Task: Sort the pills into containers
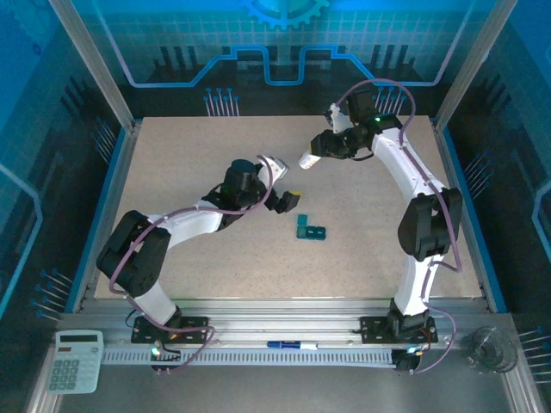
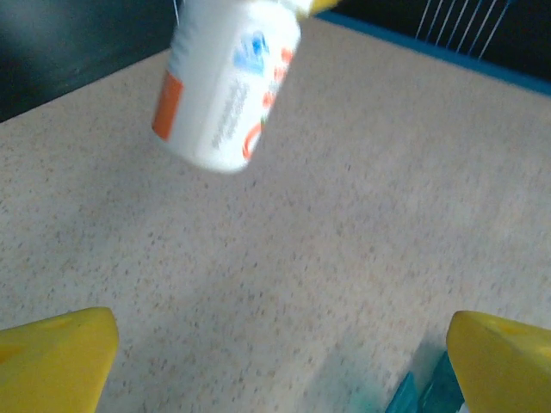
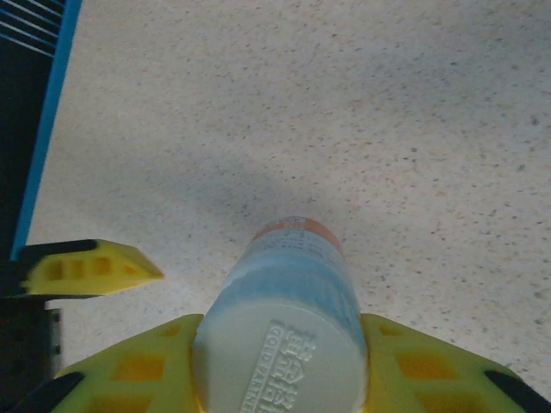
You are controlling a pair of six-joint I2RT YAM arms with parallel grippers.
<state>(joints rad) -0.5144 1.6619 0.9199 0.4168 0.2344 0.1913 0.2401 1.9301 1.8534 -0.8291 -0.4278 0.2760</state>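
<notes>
Upper centre, the right pincer (image 1: 318, 156) clamps a white plastic bottle (image 1: 307, 160). The left pincer (image 1: 287, 200) gapes near, apparently, a teal rectangular pill box (image 1: 310, 230).

"GOLD PARTNER" on bottle (image 3: 288, 284) end

A white calculator (image 1: 75, 361), a blue pen (image 1: 291, 345) and a clear glass (image 1: 490, 350) lie along the near rail.

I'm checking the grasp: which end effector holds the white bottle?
The right end effector, shut around the white bottle; the left end effector stands wide open and empty.
</notes>
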